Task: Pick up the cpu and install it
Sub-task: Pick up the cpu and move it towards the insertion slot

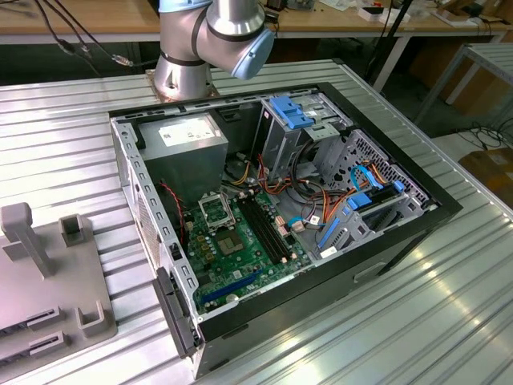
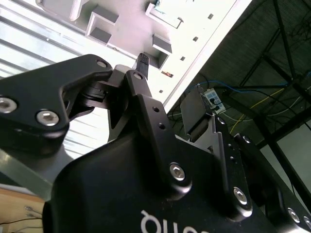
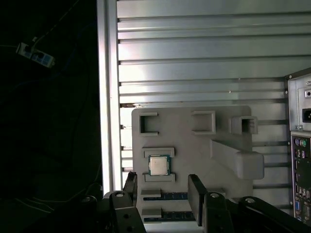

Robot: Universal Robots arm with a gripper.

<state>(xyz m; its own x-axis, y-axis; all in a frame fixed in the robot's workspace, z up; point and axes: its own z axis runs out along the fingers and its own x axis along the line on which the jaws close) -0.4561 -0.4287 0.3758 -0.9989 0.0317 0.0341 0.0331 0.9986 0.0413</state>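
The cpu (image 3: 159,165) is a small silver square with a thin green rim. It lies flat between two low ridges on the grey fixture plate (image 3: 184,145), which rests on the ribbed metal table. My gripper (image 3: 163,194) hovers above the plate's near side, just short of the cpu. It is partly open, with its two black fingers (image 3: 196,199) spread a little wider than the chip and nothing between them. In the exterior view the silver socket frame (image 1: 215,210) sits on the green motherboard (image 1: 240,257) inside the open computer case (image 1: 385,241).
The fixture plate (image 1: 48,281) lies at the exterior view's left, with raised blocks (image 3: 243,162) and memory sticks (image 3: 170,196) on it. The case's back panel (image 3: 301,160) borders the plate. A power supply (image 1: 188,140), drive cages (image 1: 296,128) and cables crowd the case. The table edge (image 3: 104,97) drops to dark floor.
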